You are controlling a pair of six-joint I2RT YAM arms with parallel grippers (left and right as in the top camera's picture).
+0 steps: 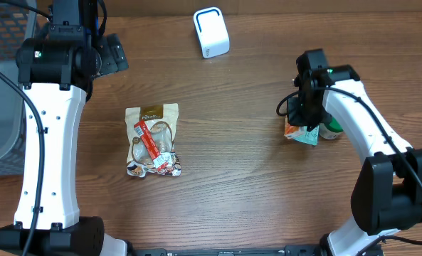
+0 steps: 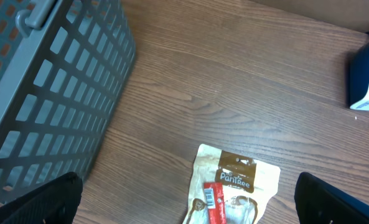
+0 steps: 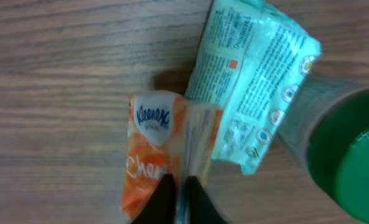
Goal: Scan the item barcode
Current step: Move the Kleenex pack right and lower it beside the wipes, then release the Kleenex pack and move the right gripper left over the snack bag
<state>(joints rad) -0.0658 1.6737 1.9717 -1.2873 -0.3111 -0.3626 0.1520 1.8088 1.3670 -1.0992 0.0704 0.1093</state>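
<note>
The left arm [image 1: 50, 156] wears a glossy white shell dotted with small dark screw holes, between black joint housings; a thin black cable [image 1: 18, 89] trails beside it. The right arm [image 1: 360, 117] matches, with a green light on its black wrist. The right pincer [image 3: 180, 183] has slim black fingers.

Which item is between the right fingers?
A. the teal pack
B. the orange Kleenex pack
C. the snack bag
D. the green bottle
B: the right fingers pinch an edge of the Kleenex pack; the teal pack and green bottle lie beside it, outside the fingers.
</note>
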